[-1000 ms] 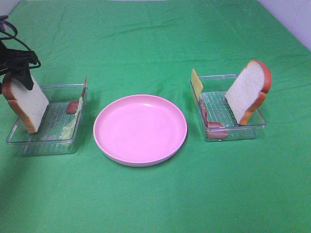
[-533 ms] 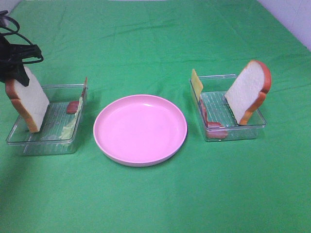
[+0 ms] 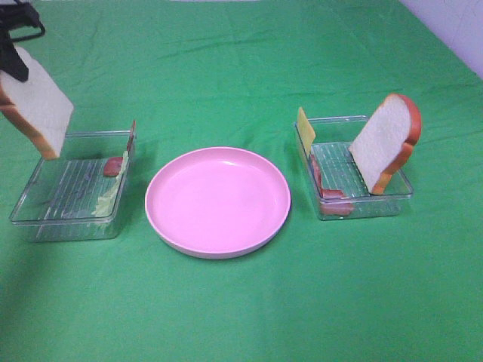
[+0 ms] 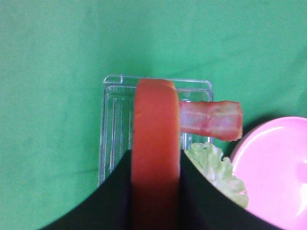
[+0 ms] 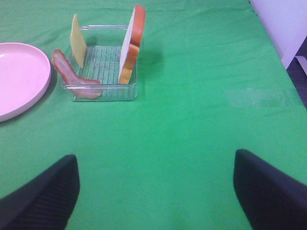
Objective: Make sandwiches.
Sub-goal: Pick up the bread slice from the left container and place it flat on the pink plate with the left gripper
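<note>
Now the left gripper is pinching the bread slice by its crust, jaws narrowed onto it, the slice hanging beneath it above the clear plastic tray, so I judge it should be carrying it level, without swinging, toward the pink plate beside it.

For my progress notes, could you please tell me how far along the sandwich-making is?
Done: nothing; the pink plate is bare. In hand: the left end effector grips one bread slice above the left tray. Left: lettuce and a bacon strip there, plus the second slice, cheese and other bacon in the right tray; the right end effector hangs open.
</note>
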